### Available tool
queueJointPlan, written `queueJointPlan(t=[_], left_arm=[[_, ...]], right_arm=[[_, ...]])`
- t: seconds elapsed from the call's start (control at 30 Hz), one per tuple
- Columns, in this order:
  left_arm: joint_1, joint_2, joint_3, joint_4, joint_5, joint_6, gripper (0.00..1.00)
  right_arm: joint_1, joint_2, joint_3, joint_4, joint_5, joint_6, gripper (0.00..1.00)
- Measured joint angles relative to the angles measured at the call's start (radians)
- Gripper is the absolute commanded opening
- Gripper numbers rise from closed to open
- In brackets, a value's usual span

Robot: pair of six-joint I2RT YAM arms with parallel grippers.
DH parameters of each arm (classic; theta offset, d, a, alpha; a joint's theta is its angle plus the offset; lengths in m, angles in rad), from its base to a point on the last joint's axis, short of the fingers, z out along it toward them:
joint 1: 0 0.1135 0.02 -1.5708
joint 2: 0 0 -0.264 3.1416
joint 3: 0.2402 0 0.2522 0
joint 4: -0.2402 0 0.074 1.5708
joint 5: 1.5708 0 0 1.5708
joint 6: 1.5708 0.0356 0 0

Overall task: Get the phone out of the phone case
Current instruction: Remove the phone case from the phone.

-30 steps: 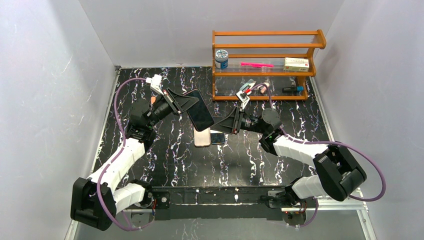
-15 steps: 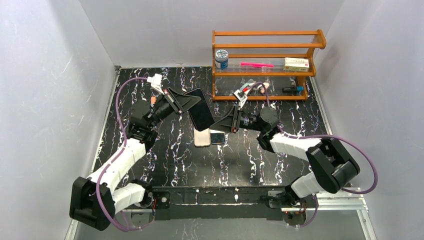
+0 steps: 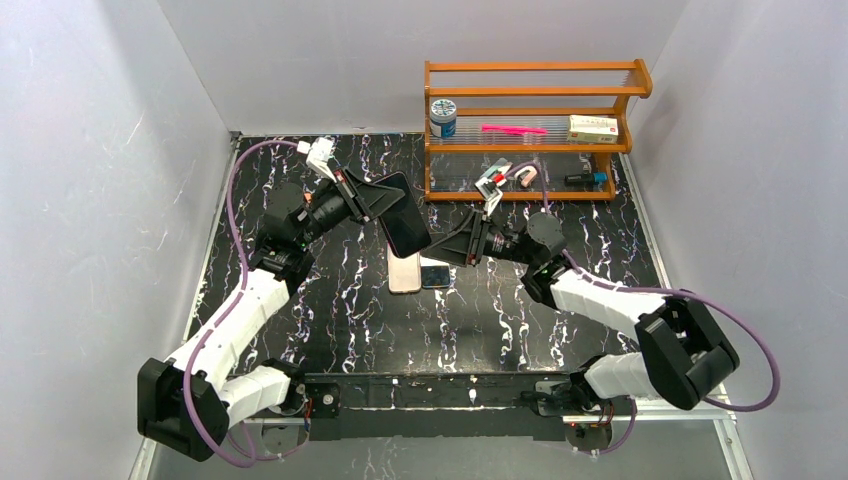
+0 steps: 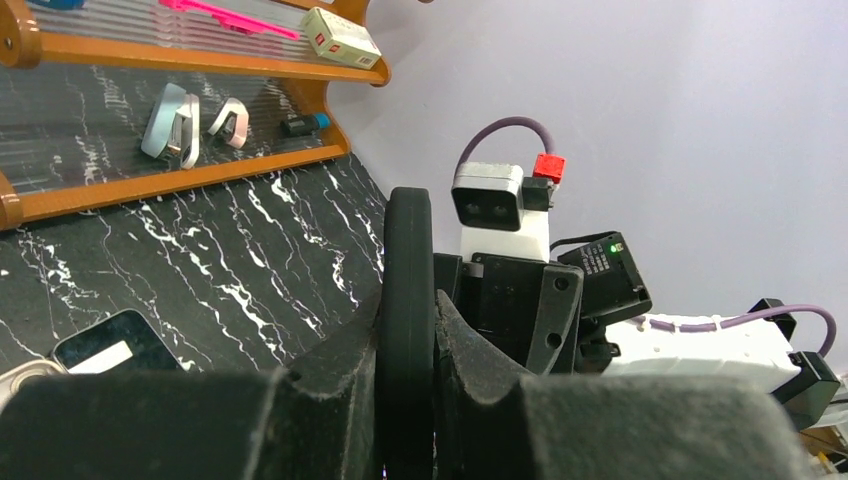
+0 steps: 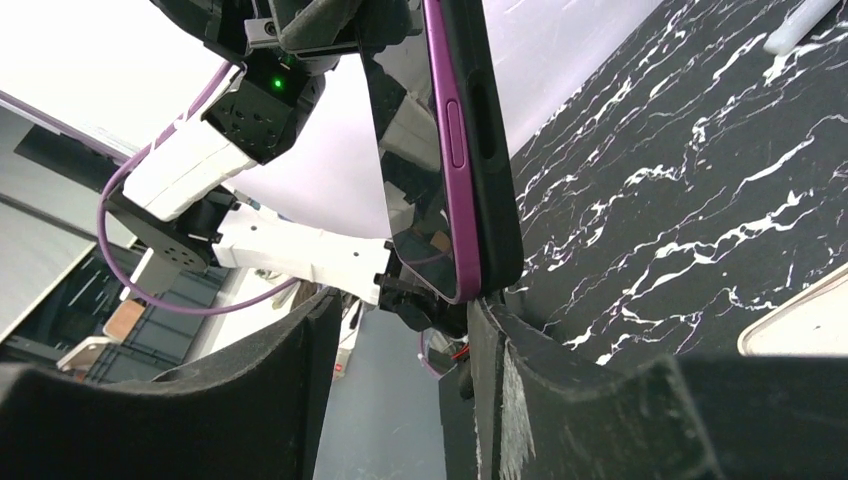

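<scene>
A purple phone (image 5: 455,150) sits in a black phone case (image 3: 403,215), held up above the table's middle. My left gripper (image 3: 385,202) is shut on the case, seen edge-on in the left wrist view (image 4: 407,300). My right gripper (image 3: 437,250) is open, its fingers (image 5: 520,370) at the phone's lower end. The phone's corner (image 5: 450,280) lies just at the tip of one finger, with a wide gap to the other finger (image 5: 270,380).
A pink phone (image 3: 404,272) and a small dark phone (image 3: 435,275) lie on the black marble table under the held one. A wooden rack (image 3: 530,130) with small items stands at the back right.
My left gripper has moved the cased phone a little up and right. My right gripper has stayed at the phone's lower end.
</scene>
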Motion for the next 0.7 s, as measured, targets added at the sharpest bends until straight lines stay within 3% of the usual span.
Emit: queueJointPlan(t=[0.4,0.7], left_arm=[[-0.005,0.0,0.021,-0.07,0.005,0.057,0.0],[-0.005,0.0,0.025,-0.082,0.005,0.063,0.0]], right_arm=[[0.0,-0.08,-0.004,-0.181,0.09,-0.098,0.57],[0.0,-0.098,-0.004,-0.214,0.117,-0.122,0.57]])
